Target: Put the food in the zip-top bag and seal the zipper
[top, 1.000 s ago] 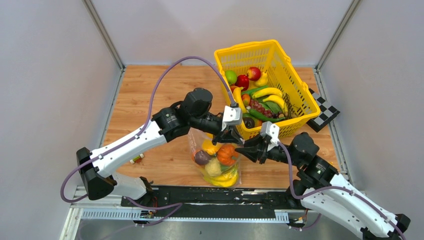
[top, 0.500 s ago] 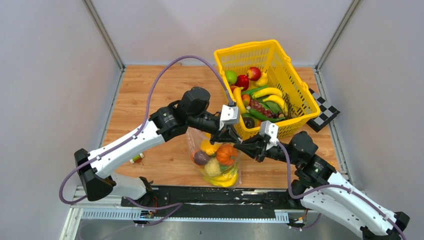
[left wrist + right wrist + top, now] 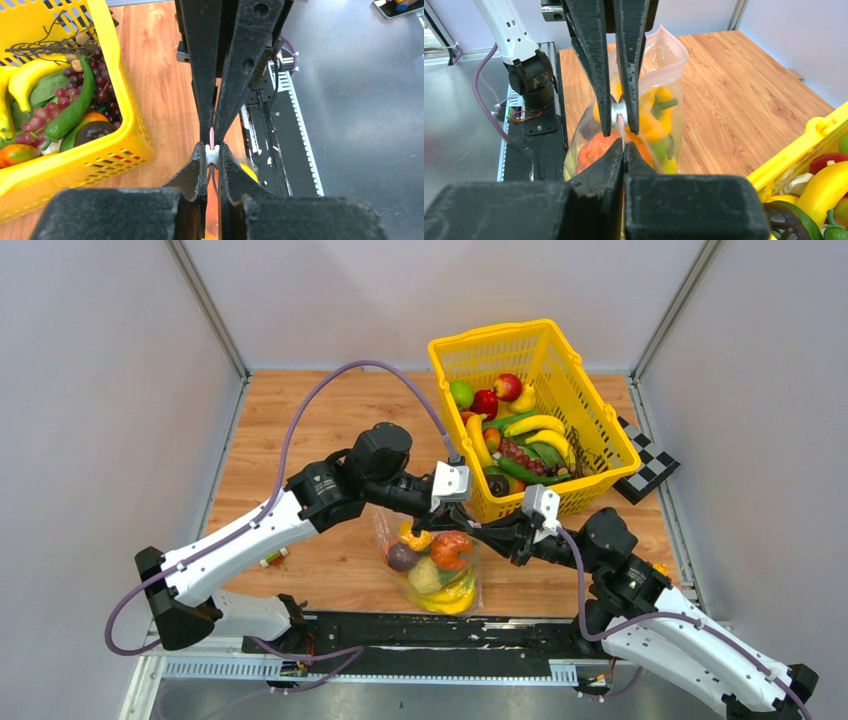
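The zip-top bag [image 3: 432, 570] stands upright on the wooden table and holds food: an orange piece [image 3: 452, 550], a purple one [image 3: 402, 557] and yellow ones. My left gripper [image 3: 455, 517] is shut on the white slider [image 3: 212, 154] of the pink zipper [image 3: 212, 136] at the bag's top edge. My right gripper [image 3: 480, 530] faces it, shut on the bag's top edge [image 3: 623, 135] right beside the slider [image 3: 618, 115]. In the right wrist view the bag [image 3: 664, 75] shows orange, yellow and green food through its side.
A yellow basket [image 3: 600, 445] with bananas, apples, grapes and green vegetables stands at the back right, close behind both grippers; its rim [image 3: 120, 100] is left of my left fingers. A checkered board [image 3: 648, 466] lies right of it. Grey walls enclose the table.
My right gripper has shut on the bag's top edge. My left gripper has drawn the slider a little left and nearer.
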Controlling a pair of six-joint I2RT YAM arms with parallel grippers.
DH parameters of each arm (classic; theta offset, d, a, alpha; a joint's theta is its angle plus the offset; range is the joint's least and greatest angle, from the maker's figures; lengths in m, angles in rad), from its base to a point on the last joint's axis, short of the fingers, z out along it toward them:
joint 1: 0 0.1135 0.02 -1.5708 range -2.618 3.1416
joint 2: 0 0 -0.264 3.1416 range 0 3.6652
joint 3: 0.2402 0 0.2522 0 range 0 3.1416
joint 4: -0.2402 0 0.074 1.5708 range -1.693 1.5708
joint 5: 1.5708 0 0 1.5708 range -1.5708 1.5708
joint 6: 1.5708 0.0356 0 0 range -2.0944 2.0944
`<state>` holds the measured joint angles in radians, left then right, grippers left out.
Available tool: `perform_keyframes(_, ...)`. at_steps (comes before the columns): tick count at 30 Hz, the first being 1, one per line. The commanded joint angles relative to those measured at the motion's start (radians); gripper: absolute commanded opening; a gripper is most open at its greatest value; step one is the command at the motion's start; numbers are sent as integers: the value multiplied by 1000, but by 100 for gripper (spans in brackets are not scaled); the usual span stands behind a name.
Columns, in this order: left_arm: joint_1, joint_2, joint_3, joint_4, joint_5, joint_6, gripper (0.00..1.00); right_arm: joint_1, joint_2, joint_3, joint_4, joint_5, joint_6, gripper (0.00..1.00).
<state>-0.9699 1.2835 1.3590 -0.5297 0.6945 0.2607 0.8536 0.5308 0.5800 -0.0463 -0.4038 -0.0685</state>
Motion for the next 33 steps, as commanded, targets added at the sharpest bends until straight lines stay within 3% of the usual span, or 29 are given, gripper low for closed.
perform_keyframes(1, 3, -80, -29, -99, -53, 41, 0, -2, -27, -3, 65, 35, 15, 0)
perform_keyframes(9, 2, -67, -6, -81, -30, 19, 0, -4, -9, 9, 80, -45, 10, 0)
perform_keyframes(18, 5, -96, -43, -195, -255, 73, 0, -2, -66, -6, 60, -22, -12, 0)
perform_keyframes(24, 15, -136, -62, -168, -300, 68, 0, -3, -78, -12, 66, -33, -11, 0)
perform_keyframes(29, 19, -139, -47, -118, -221, 39, 0, -2, -58, 8, 56, -80, -26, 0)
perform_keyframes(31, 17, -125, -25, -106, -156, 23, 0, -3, -25, 37, 24, -95, -45, 16)
perform_keyframes(33, 17, -105, 1, -105, -106, 19, 0, -2, 13, 75, -8, -108, -65, 41)
